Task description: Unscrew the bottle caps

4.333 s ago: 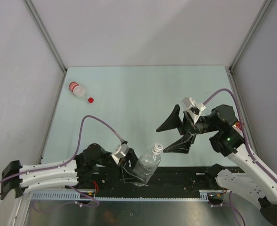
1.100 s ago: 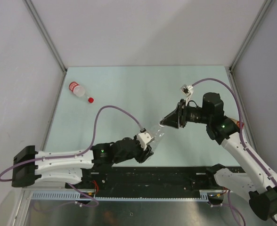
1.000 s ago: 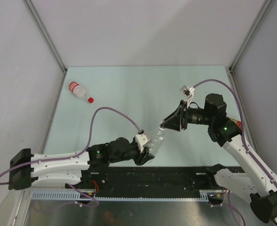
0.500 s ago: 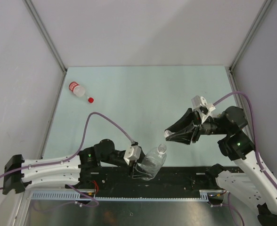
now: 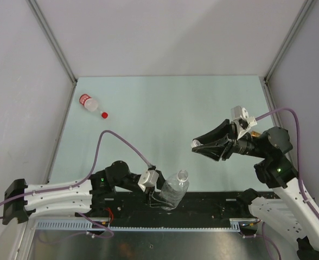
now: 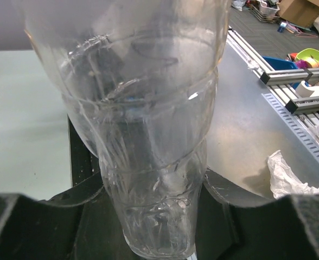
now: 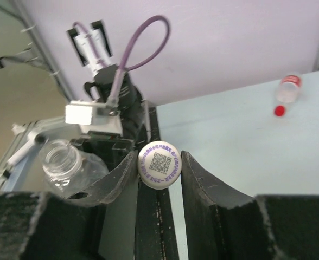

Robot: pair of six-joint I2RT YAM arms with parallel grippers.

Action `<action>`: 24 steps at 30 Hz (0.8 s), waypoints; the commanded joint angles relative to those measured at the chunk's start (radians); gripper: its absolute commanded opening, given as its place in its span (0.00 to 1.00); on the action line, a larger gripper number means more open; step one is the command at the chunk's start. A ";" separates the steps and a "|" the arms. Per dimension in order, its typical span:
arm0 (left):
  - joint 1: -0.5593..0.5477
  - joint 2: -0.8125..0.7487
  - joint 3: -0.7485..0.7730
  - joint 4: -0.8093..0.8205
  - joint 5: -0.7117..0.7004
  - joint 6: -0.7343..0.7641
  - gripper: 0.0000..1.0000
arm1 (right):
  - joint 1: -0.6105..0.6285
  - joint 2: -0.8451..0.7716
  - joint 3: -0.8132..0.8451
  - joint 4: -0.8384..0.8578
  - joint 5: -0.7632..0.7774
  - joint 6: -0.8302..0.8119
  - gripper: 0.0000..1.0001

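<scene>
Left claw: the left claw (image 5: 158, 194) is clenched on the bottom part of the clear crinkled bottle (image 5: 173, 188).
Where that bottle is: it is up in the claw at the near edge of the table (image 5: 148, 108), over the black strip (image 5: 214, 203). It leans, with its top pointing up and away to the right.
Top of that bottle: the round mouth is open. The right wrist view looks right down into it.
What is in it: the left wrist view shows its see-through, dented walls close up. I cannot tell if there is any water in it.
Right claw: the right claw (image 5: 199, 146) is pinching the white cap (image 7: 158, 164) between its two fingers.
White cap: it is small and round, with a square code printed on its flat face. It is up in the air, apart from the crinkled bottle, to the right and farther back.
Other bottle: the bottle with a red band (image 5: 88, 102) lies on its side near the far left corner of the table, well apart from both claws.
What is in it: it is too small to tell.
Red cap: the red cap (image 5: 104, 115) is on that bottle's mouth end.
</scene>
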State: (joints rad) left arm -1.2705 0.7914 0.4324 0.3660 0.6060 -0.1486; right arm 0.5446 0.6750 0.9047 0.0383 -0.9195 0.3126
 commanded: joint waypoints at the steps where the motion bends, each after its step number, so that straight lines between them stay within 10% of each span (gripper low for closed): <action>1: 0.008 -0.031 -0.026 0.045 -0.027 0.008 0.00 | -0.006 -0.020 0.018 -0.094 0.242 -0.043 0.00; 24: 0.248 -0.028 -0.140 0.051 -0.397 -0.194 0.00 | -0.037 0.301 -0.185 -0.082 0.446 -0.035 0.00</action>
State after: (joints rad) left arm -1.0782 0.7612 0.3180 0.3794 0.2943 -0.2676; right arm 0.5190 0.9131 0.7273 -0.0856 -0.5209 0.2592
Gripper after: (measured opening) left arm 0.482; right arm 0.372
